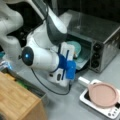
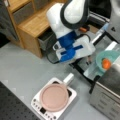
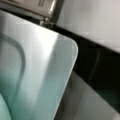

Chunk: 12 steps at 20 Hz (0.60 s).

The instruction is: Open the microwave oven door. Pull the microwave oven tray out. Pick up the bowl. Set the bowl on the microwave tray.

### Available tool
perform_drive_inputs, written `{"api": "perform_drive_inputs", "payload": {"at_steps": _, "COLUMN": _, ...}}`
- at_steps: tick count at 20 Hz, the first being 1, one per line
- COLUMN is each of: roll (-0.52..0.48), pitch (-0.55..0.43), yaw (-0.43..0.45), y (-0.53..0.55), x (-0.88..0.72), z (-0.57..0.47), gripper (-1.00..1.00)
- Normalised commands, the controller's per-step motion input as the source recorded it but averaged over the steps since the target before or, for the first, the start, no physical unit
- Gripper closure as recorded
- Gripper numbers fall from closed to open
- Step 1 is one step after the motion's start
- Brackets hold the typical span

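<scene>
The silver microwave oven (image 1: 100,32) stands with its door (image 3: 100,72) folded down; in a front view the door's dark edge (image 2: 81,71) shows below the arm. The grey tray (image 3: 45,62) is pulled out over the door (image 1: 83,59). On it sits the teal bowl (image 2: 106,61) with orange food; its rim (image 1: 76,47) shows beside the arm. My gripper (image 2: 88,58) hangs right at the bowl's left side above the tray, its fingertips showing below the white and blue hand. A teal edge of the bowl (image 3: 2,107) fills the wrist view's lower left corner.
A pink plate (image 1: 103,94) lies on a small white square appliance (image 2: 53,100) in front of the oven. A wooden cabinet (image 2: 35,22) stands behind the arm, and its corner (image 1: 17,100) fills a front view's lower left. A black cable (image 1: 45,85) hangs from the arm over the grey table top.
</scene>
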Motion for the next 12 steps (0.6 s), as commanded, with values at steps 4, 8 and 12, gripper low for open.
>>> {"api": "perform_drive_inputs", "payload": {"at_steps": 4, "roll": -0.120, "pitch": 0.072, "yaw": -0.078, "y": 0.13, "x": -0.13, "z": 0.26, "gripper": -1.00}}
{"api": "perform_drive_inputs", "payload": {"at_steps": 8, "roll": -0.129, "pitch": 0.069, "yaw": -0.030, "y": 0.16, "x": -0.15, "z": 0.24, "gripper": -1.00}}
{"api": "perform_drive_inputs", "payload": {"at_steps": 12, "roll": -0.139, "pitch": 0.051, "yaw": 0.012, "y": 0.18, "x": -0.12, "z": 0.15, "gripper": -1.00}}
